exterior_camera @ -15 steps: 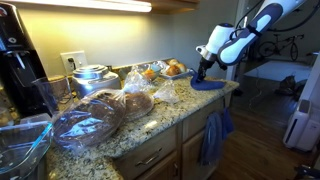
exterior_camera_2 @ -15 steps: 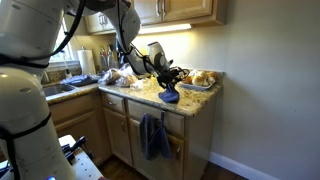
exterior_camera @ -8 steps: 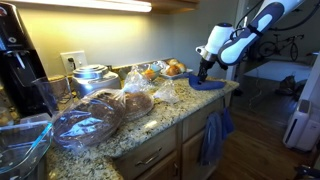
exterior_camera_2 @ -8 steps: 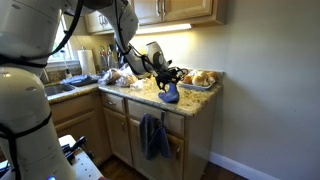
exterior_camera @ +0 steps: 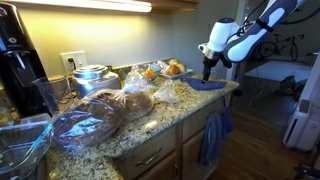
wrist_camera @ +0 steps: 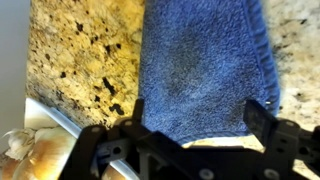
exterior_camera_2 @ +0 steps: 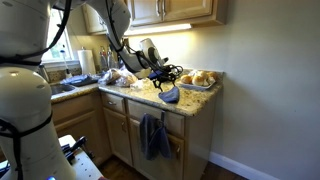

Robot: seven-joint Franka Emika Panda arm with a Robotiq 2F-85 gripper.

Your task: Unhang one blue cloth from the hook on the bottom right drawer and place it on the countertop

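The cloth (wrist_camera: 205, 65) lies on the countertop (wrist_camera: 80, 60), near its corner, directly beneath my gripper (wrist_camera: 195, 118). Another cloth (exterior_camera: 212, 137) hangs before the cabinet (exterior_camera_2: 120, 135) below.

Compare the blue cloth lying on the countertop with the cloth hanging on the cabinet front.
The blue cloth lies spread on the countertop; the hanging cloth drapes vertically from the cabinet front. The blue cloth looks brighter royal blue; the hanging cloth duller, greyer. Both are soft blue fabric.

no readable text, labels, or signs
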